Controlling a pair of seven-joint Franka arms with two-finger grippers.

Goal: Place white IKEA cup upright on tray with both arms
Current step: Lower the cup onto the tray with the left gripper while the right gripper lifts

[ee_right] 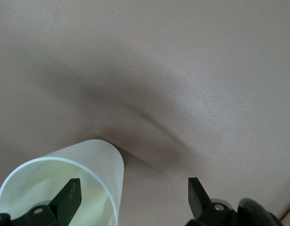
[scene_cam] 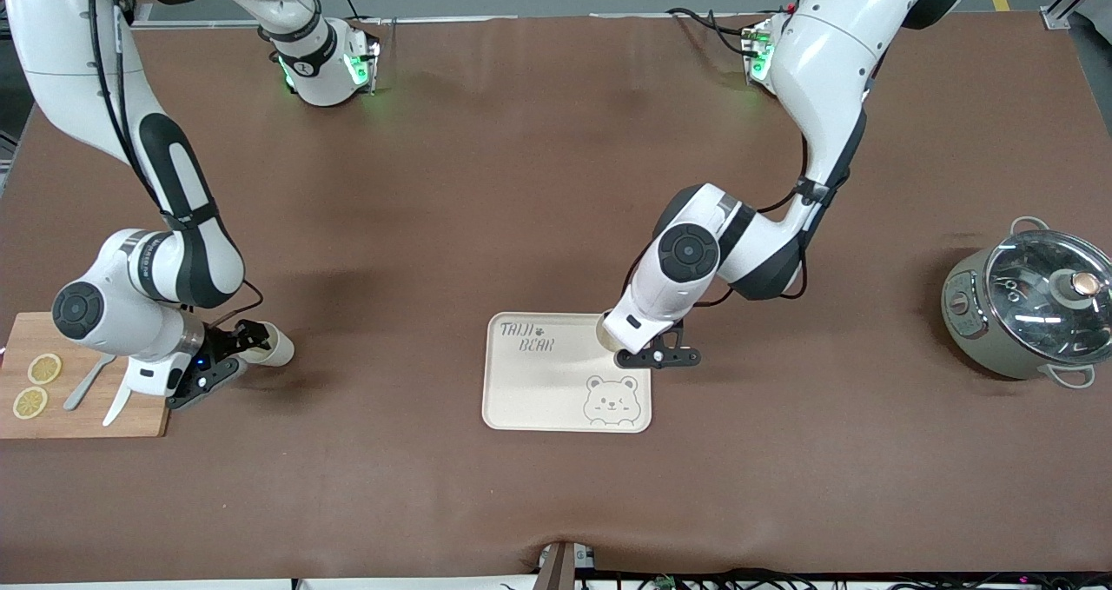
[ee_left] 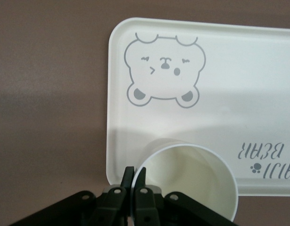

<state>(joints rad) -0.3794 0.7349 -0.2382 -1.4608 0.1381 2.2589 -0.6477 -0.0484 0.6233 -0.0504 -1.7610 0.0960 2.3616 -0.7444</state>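
The cream tray [scene_cam: 539, 381] with the bear drawing lies at mid-table. My left gripper [scene_cam: 612, 336] is over the tray's corner, shut on the rim of a white cup [scene_cam: 603, 330] that stands mouth-up there. In the left wrist view the gripper [ee_left: 134, 176] pinches the cup's [ee_left: 192, 181] wall above the tray [ee_left: 239, 84]. My right gripper [scene_cam: 246, 344] is low beside the cutting board, open, at a second white cup [scene_cam: 274, 348] lying on its side. In the right wrist view the gripper [ee_right: 133, 188] has one finger [ee_right: 69, 197] inside that cup's [ee_right: 95, 160] mouth.
A wooden cutting board [scene_cam: 95, 416] with lemon slices [scene_cam: 43, 368] and a knife [scene_cam: 87, 383] lies at the right arm's end. A grey pot with a glass lid [scene_cam: 1034, 308] stands at the left arm's end.
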